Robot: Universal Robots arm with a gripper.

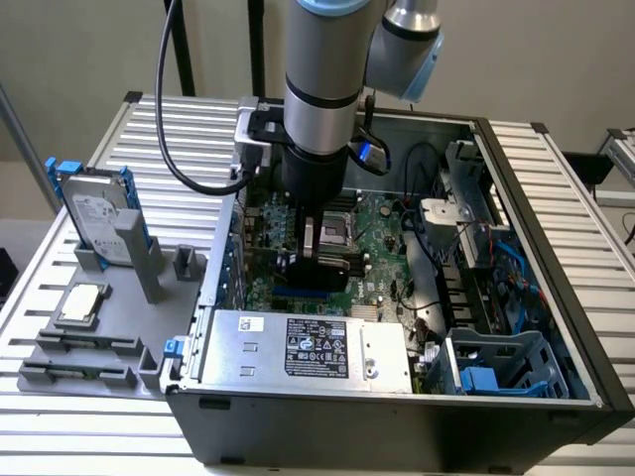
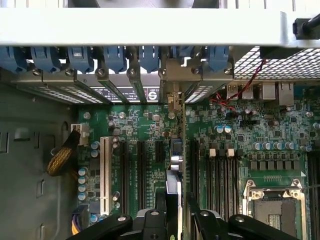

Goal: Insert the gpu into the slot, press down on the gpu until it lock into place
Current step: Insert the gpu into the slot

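The fingers are closed on the gpu, which is held edge-on and upright between them over the motherboard inside the case. The slot lies just under the gripper, beside the silver box. The card's edge is best kept parallel to the slot, with pressure applied straight down and evenly.

arm: upright, pointing straight down
gripper: at its lower end, fingers clamped on the gpu between them
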